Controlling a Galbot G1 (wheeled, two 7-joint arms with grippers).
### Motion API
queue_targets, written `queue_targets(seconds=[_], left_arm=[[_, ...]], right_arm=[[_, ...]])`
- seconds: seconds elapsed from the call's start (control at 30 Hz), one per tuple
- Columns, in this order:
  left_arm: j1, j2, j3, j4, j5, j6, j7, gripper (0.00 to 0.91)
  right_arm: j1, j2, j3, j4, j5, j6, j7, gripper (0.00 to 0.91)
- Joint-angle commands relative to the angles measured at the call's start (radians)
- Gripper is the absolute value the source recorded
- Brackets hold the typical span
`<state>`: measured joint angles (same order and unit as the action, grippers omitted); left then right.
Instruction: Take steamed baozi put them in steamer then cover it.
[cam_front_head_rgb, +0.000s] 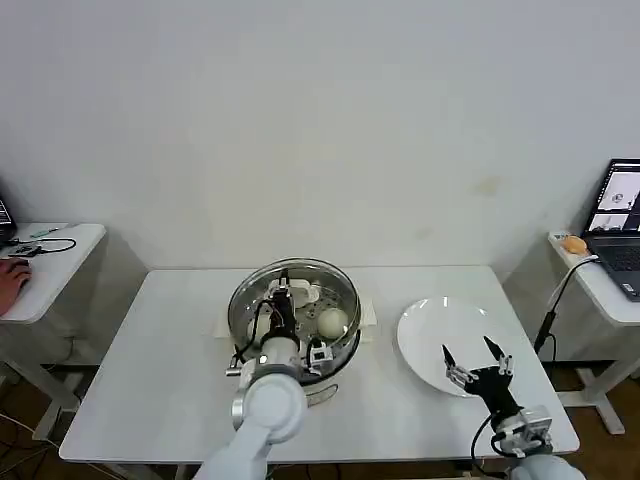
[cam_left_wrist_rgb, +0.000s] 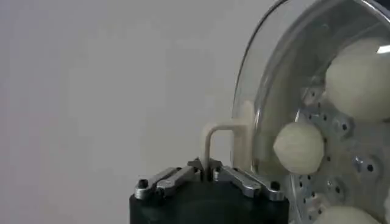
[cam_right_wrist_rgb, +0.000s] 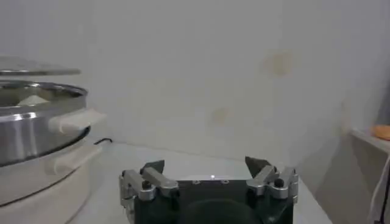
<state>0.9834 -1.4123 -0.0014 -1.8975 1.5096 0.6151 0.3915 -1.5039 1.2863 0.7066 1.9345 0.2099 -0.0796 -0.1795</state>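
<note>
you see the right gripper (cam_right_wrist_rgb: 207, 165) at the bottom centre, fingers spread apart and holding nothing; the steamer (cam_right_wrist_rgb: 36, 131) fills the left edge, the cover (cam_right_wrist_rgb: 33, 66) hovering above it.

**Materials and surfaces**

The steamer (cam_front_head_rgb: 345, 335) is shiny polished metal, with a perforated metal tray. The cover (cam_left_wrist_rgb: 268, 79) is clear glossy glass with a metal rim. The baozi (cam_front_head_rgb: 332, 322) look smooth and matt. The plate (cam_front_head_rgb: 440, 335) is glossy white.
</note>
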Motion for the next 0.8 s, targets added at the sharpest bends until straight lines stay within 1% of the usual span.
queue_targets(seconds=[0.03,0.8], left_arm=[[0.003,-0.004,0.0,0.016,0.008,0.0,0.004,0.0],[0.009,-0.018,0.004,0.025,0.008,-0.002,-0.008,0.0]], right_arm=[[0.0,0.002,0.0,-0.004,-0.001,0.002,0.0,0.907],[-0.007,0.013,0.002,-0.01,-0.007,0.009,0.0,0.907]])
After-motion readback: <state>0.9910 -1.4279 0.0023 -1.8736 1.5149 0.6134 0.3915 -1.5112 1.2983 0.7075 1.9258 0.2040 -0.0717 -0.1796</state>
